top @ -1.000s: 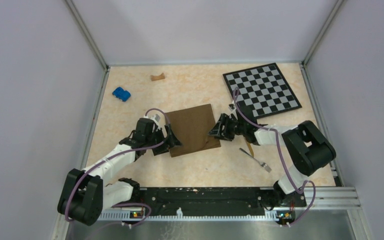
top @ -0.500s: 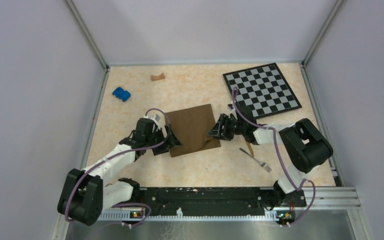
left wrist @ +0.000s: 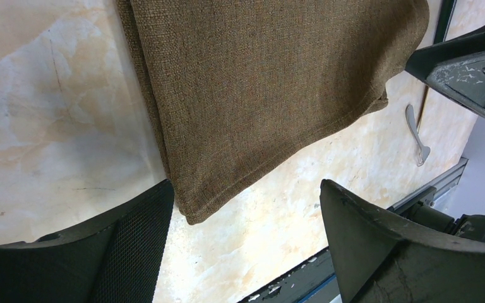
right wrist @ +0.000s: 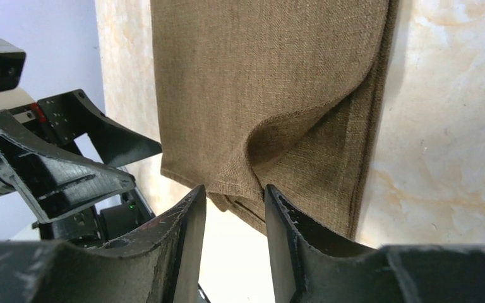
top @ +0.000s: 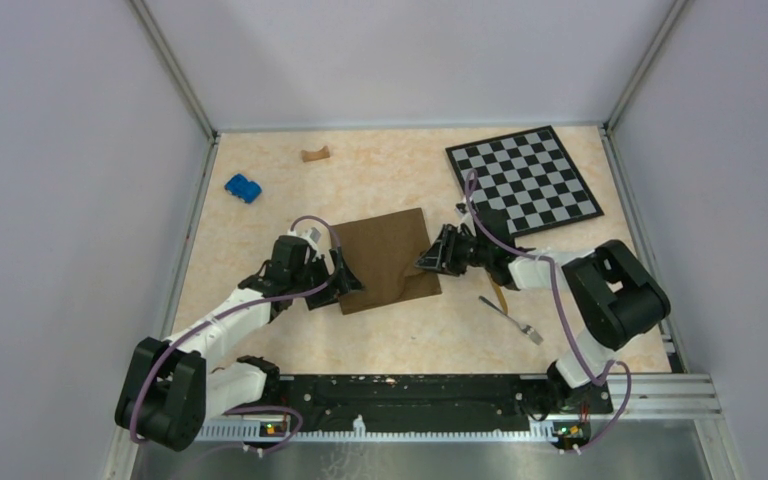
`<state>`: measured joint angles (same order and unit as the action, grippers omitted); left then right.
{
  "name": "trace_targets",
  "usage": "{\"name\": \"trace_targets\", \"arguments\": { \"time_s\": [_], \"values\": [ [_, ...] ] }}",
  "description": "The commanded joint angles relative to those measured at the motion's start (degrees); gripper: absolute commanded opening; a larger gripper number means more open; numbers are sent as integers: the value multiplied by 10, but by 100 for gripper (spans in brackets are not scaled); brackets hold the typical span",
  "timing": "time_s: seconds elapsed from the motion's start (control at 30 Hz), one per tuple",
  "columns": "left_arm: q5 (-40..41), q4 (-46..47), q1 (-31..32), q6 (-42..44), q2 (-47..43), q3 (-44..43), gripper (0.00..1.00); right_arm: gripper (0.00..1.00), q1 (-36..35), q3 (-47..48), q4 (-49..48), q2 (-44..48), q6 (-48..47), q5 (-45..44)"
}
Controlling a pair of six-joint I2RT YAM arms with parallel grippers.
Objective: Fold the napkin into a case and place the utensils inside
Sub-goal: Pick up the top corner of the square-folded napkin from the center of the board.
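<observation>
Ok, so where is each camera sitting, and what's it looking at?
Top: high behind the arms, looking down at the table; both arms show, left gripper and right gripper at the napkin.
Left wrist: on the left arm, looking along the table at a napkin corner; its open fingers show.
Right wrist: on the right arm, looking across the napkin; its fingers pinch a fold.
Shared: both wrist views see the napkin and the other arm's gripper.
</observation>
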<state>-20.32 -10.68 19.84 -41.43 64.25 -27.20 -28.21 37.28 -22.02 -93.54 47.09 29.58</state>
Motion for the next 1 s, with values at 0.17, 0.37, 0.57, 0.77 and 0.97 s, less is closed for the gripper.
{"name": "trace_targets", "arguments": {
  "time_s": [0.17, 0.37, 0.57, 0.77, 0.97],
  "values": [
    [-7, 22, 1, 4, -6, 1, 90, 32, 4, -1, -90, -38, 20, 24],
    [-5, 21, 0, 4, -10, 5, 90, 32, 4, -17, -92, -39, 17, 20],
    [-7, 25, 1, 3, -7, 5, 90, 32, 5, -15, -96, -62, 3, 11],
    [-6, 20, 0, 2, -12, 6, 90, 32, 4, -2, -96, -82, -9, 10],
    [-2, 15, 0, 4, -16, 5, 90, 36, 4, -7, -97, -62, -14, 10]
  ]
}}
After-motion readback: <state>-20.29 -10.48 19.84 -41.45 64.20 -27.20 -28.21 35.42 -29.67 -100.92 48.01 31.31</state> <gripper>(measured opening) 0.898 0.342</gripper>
